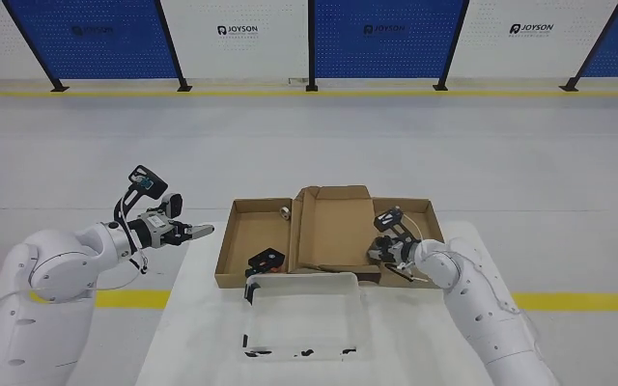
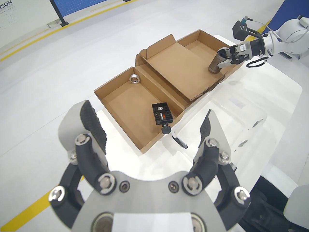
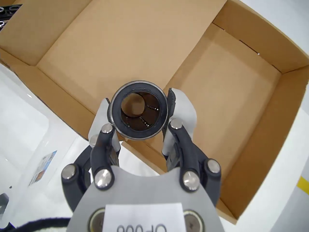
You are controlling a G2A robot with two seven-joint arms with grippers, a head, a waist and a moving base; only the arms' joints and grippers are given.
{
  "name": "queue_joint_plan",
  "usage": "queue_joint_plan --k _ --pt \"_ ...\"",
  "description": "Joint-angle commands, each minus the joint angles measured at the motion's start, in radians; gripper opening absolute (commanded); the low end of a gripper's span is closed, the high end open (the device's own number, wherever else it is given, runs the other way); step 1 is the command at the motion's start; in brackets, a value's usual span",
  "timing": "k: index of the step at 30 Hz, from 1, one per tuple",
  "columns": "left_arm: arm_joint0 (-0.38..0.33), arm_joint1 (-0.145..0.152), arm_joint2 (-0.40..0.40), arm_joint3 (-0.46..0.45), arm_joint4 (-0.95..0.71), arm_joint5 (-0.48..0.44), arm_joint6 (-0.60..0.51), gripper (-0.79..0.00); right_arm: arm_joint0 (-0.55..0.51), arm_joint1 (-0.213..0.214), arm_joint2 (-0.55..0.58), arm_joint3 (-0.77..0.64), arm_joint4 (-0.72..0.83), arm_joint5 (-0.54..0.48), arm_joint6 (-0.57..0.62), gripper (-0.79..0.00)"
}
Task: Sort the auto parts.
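Clenched in my right pincer, a sleeve hangs over the box's three-o'clock end; my left pincer is released; ring and bracket look sorted.

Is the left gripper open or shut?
Open: the left gripper has its fingers spread wide, nothing between them.
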Motion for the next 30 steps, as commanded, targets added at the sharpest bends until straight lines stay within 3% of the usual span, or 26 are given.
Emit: queue_joint_plan --k 1,5,11,14,17,30 --pt "0.0 0.0 0.0 0.0 0.0 0.0 0.0 0.0 0.011 -0.002 -0.005 0.025 0.006 0.005 0.0 -0.785" --pt "0.0 0.0 0.0 0.0 0.0 0.0 0.0 0.0 0.02 0.0 0.001 0.056 0.022 -0.013 -0.031 -0.773" --pt "0.0 0.0 0.0 0.0 0.0 0.0 0.0 0.0 -0.013 0.013 0.027 0.009 0.011 -0.025 -0.052 -0.551" --pt "0.0 0.0 0.0 0.0 0.0 0.0 0.0 0.0 -0.034 0.02 0.042 -0.029 0.011 -0.024 -0.049 -0.526" --pt "0.0 0.0 0.0 0.0 0.0 0.0 0.0 0.0 -0.053 0.027 0.062 -0.053 0.022 -0.031 -0.047 -0.446" --pt "0.0 0.0 0.0 0.0 0.0 0.0 0.0 0.0 -0.075 0.046 0.112 -0.053 0.054 -0.016 -0.024 -0.453"
